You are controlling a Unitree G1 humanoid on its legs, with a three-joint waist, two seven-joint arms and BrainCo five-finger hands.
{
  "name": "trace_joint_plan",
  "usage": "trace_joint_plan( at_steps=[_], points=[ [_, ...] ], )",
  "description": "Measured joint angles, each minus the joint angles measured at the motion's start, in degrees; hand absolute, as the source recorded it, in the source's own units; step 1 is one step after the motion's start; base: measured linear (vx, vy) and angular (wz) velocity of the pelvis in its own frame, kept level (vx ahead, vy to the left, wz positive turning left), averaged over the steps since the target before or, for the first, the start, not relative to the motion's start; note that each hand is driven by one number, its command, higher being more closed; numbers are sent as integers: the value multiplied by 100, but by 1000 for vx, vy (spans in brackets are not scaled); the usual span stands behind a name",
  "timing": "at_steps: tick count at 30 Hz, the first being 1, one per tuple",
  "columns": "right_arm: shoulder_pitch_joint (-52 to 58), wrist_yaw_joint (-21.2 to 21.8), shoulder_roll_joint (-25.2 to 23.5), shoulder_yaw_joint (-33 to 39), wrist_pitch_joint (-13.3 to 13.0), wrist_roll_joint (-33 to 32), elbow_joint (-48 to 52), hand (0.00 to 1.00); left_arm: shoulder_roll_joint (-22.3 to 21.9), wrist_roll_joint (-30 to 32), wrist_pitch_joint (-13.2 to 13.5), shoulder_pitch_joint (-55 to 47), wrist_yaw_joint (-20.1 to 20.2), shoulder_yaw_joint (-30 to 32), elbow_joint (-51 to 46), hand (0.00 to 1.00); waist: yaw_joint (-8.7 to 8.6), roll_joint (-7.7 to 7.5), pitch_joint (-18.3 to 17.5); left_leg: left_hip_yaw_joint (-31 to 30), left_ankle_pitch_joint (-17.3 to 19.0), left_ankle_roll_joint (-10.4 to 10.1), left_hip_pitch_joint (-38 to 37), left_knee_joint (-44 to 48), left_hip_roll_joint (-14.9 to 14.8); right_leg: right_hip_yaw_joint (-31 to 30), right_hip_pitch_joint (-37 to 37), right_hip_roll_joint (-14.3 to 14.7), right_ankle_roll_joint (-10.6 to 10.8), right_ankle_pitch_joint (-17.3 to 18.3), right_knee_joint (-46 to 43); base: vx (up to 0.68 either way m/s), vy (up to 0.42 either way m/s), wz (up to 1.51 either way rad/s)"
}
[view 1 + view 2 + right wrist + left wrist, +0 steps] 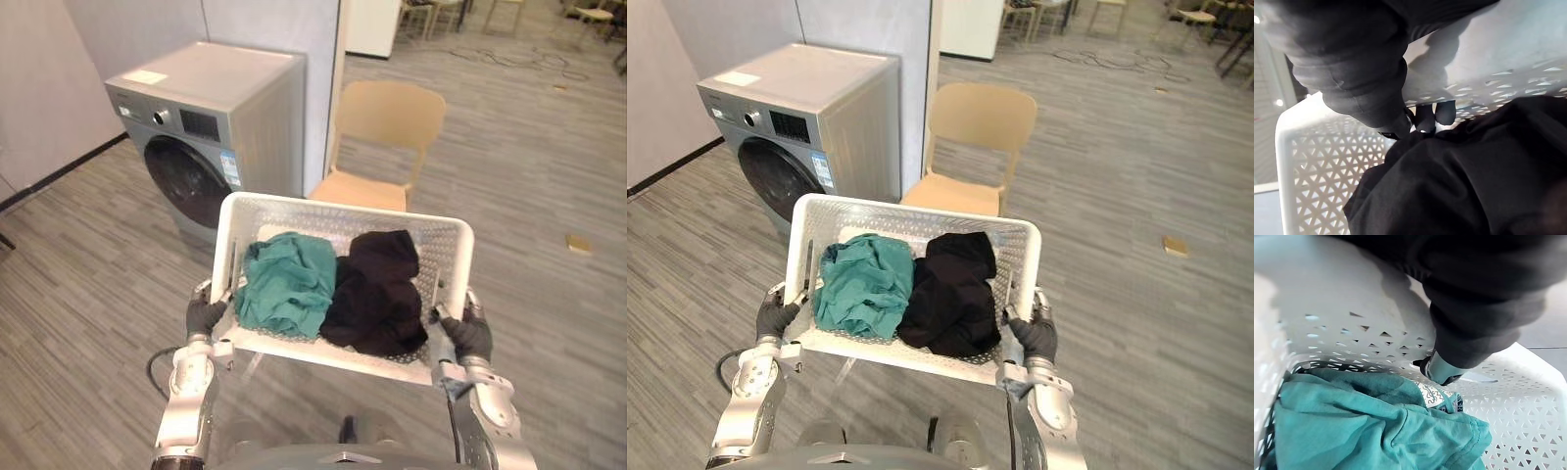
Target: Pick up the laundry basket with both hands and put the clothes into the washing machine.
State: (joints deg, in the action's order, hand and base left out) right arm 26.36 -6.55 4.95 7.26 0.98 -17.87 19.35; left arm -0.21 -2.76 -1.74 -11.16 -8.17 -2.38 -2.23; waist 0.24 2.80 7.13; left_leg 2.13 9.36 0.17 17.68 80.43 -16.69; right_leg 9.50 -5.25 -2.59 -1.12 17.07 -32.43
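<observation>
The washing machine [211,137] stands at about ten o'clock from the laundry basket, and its round door looks closed. A tan chair [377,147] stands just beside it, at twelve o'clock. The white laundry basket [333,211] is off the floor, carried in front of the robot. In its nine o'clock half lies a green garment [284,279] and in its three o'clock half a black garment [377,294]. The two touch along the middle.

The step in hand appears to be carrying the load to the chair. To do it well, both grips should pull evenly so the basket rides level and nothing slides over the rim. The path should go toward twelve o'clock, to the chair. With the door apparently closed, a hand will probably have to be freed, so stopping close to the chair matters.

The left hand [204,315] is clamped on the basket's nine o'clock end, with a dark-tipped finger [1442,372] hooked through the handle slot. The right hand [470,335] grips the three o'clock end the same way, its fingertips [1444,112] curled through the slot there. Both forearms reach forward beneath the basket's ends.
</observation>
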Motion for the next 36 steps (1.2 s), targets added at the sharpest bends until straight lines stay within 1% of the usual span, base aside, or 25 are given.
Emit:
trace_joint_plan(
  at_steps=[2,3,4,5,6,7,8,10,12,13,14,18,20,21,22,23,25,26,28,29,30,31,33,34,36],
  points=[
    [68,-1,-10,30,-12,-17,129,100,-11,0,4,6,38,-10,-45,100,18,-37,16,341,296,-29,371,-997,-43,-37,403,-102,69,78,384,541,-20,-2],
    [60,-2,5,80,-14,-18,134,100,-45,-1,5,26,76,-24,-57,100,44,-45,-3,650,385,-86,308,-2448,3,-101,534,-193,102,77,587,615,85,-34],
    [67,-1,33,172,-44,-21,116,100,-75,-2,24,33,98,-85,-67,100,88,-9,-40,767,225,-173,86,-4186,217,-234,586,-271,270,163,644,420,137,-43],
    [74,5,31,246,-59,-21,116,100,-86,-3,37,34,98,-142,-64,100,122,26,-62,721,-55,-175,-21,-4838,333,-362,601,-309,416,277,624,425,225,-61],
    [76,8,28,390,-59,-13,89,100,-109,-25,43,13,93,-264,-49,100,149,135,-130,639,-422,-335,-91,-5286,507,-580,601,-356,638,579,391,344,229,-51],
    [44,12,-41,409,-51,-8,-33,100,-63,-38,42,30,94,-274,0,100,100,-10,-148,740,-282,-502,-150,-5139,584,-687,606,-492,726,709,195,353,207,-38],
    [89,14,-179,428,-49,19,-123,100,-56,-33,25,81,96,-287,113,100,5,-117,-194,882,-82,-433,-273,-5041,756,-898,509,-686,759,739,-171,336,168,-31],
    [103,43,-285,424,-49,54,-272,100,129,-40,8,81,115,-287,190,100,-43,-421,-96,1365,476,-346,-664,-4904,930,-1575,-191,-927,1027,271,-1666,427,231,-70],
    [25,107,-441,430,-48,219,-585,100,267,-41,1,86,113,-286,282,100,-132,-502,-108,1553,685,-257,-962,-4983,906,-1499,-640,-1114,1085,-229,-2383,386,209,-62],
    [-48,120,-499,432,-43,256,-782,100,324,-41,-31,88,111,-277,327,100,-210,-412,-81,1607,717,-255,-1114,-5112,860,-1295,-752,-1148,934,-116,-2368,327,106,-52],
    [-132,155,-503,412,-34,255,-924,100,390,-41,-43,89,111,-261,353,100,-234,-439,-99,1725,726,-267,-1296,-5283,791,-1115,-889,-1123,793,-11,-2217,294,45,-64],
    [-365,297,-485,433,5,250,-1122,100,406,-62,-42,127,108,-164,420,100,-241,-266,-104,2172,694,-398,-1713,-5654,417,-832,-1592,-885,643,-62,-507,312,-83,-59],
    [-449,348,-480,427,14,252,-1208,100,408,-67,-42,212,111,-111,572,100,-302,-194,-72,2268,795,-707,-1997,-5664,177,-864,-1687,-801,444,-819,608,428,-272,-41],
    [-437,361,-473,404,23,253,-1209,100,417,-70,-42,238,113,-96,635,100,-359,-261,-104,2252,865,-900,-2137,-5659,129,-858,-1630,-792,520,-1535,869,410,-270,-12],
    [-452,352,-423,423,32,255,-1219,100,362,-72,-40,288,114,-107,736,100,-397,-175,-97,2174,925,-1041,-2211,-5665,50,-807,-1555,-730,905,-1677,794,353,-257,-2],
    [-513,342,-280,480,52,261,-1225,100,252,-68,-45,422,112,-118,865,100,-413,71,-93,2076,822,-1105,-2230,-5773,-127,-679,-1572,-566,769,-1485,564,301,-250,11],
    [-505,295,-164,547,52,253,-1196,100,155,-47,-45,600,117,-281,872,100,-453,90,-80,1811,539,-1112,-2303,-5786,-131,-629,-1653,-577,700,-1055,85,271,-293,23],
    [-470,263,-160,484,52,250,-955,100,107,-59,-43,604,106,-229,868,100,-498,74,-49,1388,269,-835,-2086,-4921,-399,-431,-1469,-440,538,-660,-269,253,-350,22],
    [-323,263,-158,379,53,249,-652,100,117,-92,-43,565,92,-165,832,100,-444,50,26,1056,-147,-192,-1733,-3965,-633,-376,-1215,-299,417,-422,-389,202,-326,-1],
    [-144,267,-161,251,49,239,-351,100,125,-170,-29,460,93,-103,749,100,-326,27,100,675,-898,170,-1442,-3109,-825,-347,-921,-167,300,-190,-445,136,-229,-19],
    [-62,268,-96,218,44,216,-190,100,125,-278,1,378,95,-115,711,100,-246,3,117,337,-1225,-22,-1159,-2490,-840,-295,-718,-115,189,-25,-461,129,-184,-10],
    [-57,258,-71,231,42,214,-161,100,123,-303,9,366,95,-146,701,100,-246,4,118,298,-1073,-112,-967,-2183,-810,-259,-643,-115,96,78,-455,149,-155,12],
    [-57,219,37,236,41,197,-123,100,128,-330,11,356,94,-210,581,100,-203,-12,133,624,-387,-41,-412,-1675,-630,-225,-453,-117,14,210,-373,157,-81,18],
    [-55,202,25,235,42,198,-92,100,131,-330,11,344,90,-211,564,100,-170,-12,145,950,75,-41,-204,-1875,-418,-225,-302,-115,2,217,-195,195,0,5],
    [-52,198,28,234,43,198,-90,100,134,-329,10,324,89,-214,565,100,-136,-12,148,1152,397,-90,-136,-2377,-182,-226,-166,-133,-2,209,-10,193,40,0]
  ],
)
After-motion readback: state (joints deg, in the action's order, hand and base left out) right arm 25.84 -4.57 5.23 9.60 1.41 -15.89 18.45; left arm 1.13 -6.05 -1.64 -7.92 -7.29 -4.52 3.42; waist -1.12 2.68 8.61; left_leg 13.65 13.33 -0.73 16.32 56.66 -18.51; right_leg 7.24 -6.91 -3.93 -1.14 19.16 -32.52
